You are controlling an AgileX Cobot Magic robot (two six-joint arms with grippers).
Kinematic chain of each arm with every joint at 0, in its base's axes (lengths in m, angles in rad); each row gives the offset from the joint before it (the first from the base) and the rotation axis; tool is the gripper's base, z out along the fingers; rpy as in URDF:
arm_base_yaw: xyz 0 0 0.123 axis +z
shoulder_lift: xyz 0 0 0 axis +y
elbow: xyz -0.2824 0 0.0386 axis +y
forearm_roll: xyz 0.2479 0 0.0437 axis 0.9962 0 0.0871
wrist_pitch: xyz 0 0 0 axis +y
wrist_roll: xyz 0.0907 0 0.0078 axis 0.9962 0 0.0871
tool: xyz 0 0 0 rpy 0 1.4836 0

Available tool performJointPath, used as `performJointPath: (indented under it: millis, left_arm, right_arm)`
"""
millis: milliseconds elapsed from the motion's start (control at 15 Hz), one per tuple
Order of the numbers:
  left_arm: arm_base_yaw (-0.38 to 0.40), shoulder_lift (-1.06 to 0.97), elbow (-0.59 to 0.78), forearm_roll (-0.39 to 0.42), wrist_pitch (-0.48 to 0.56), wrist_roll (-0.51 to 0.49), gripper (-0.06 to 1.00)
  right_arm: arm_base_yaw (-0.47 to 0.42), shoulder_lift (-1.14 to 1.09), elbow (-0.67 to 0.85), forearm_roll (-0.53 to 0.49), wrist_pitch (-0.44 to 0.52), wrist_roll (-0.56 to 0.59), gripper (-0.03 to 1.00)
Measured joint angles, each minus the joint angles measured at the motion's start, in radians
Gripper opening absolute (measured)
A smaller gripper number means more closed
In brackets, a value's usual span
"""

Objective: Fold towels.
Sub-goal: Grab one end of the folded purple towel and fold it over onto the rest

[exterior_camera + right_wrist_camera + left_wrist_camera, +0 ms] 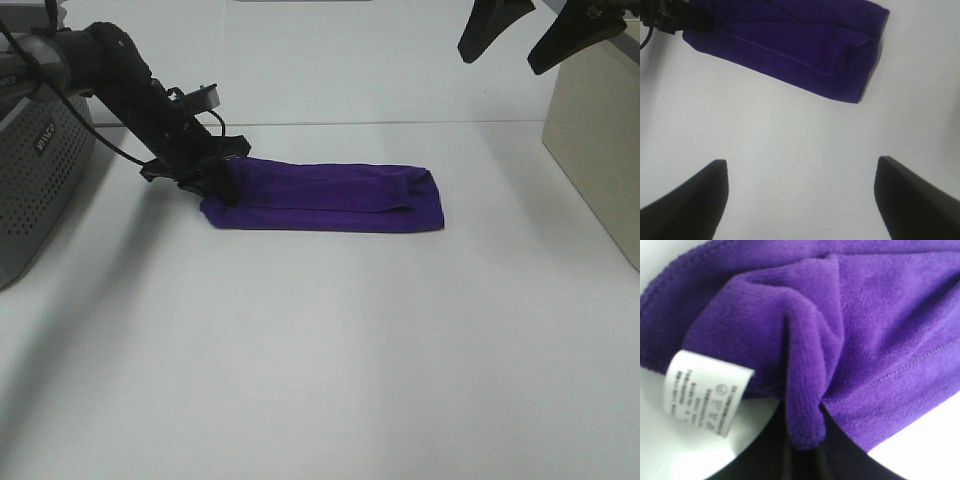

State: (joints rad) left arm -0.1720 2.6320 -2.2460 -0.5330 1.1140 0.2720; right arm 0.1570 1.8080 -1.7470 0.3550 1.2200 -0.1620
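The deep purple towel [330, 198] lies on the white table, folded into a long narrow strip. My left gripper [222, 177] is at the strip's left end and is shut on the towel's edge. In the left wrist view a pinched fold of the towel [805, 385] runs into the dark jaws, with the white care tag [705, 392] beside it. My right gripper [530, 35] is open and empty, raised high at the back right. In the right wrist view its two fingers [687, 202] stand wide apart above the table, and the towel [790, 47] lies well beyond them.
A grey perforated basket [35, 190] stands at the left edge, behind my left arm. A beige box [600, 140] stands at the right edge. White table [320, 350] extends in front of the towel.
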Motion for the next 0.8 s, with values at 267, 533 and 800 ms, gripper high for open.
performJointPath:
  millis: [267,533,800]
  left_arm:
    - [-0.006,-0.126,0.002,0.058,0.004,-0.013,0.02]
    - [-0.120,-0.137,-0.022,-0.004,-0.027,0.028,0.02]
    - [-0.215,-0.137,-0.022,-0.030,-0.118,0.031,0.02]
  right_arm:
    - [0.000,-0.095,0.006,0.008,-0.001,0.000,0.79]
    - [0.000,-0.172,0.035,0.015,0.002,-0.001,0.79]
    - [0.000,-0.181,0.035,0.068,0.002,-0.015,0.79]
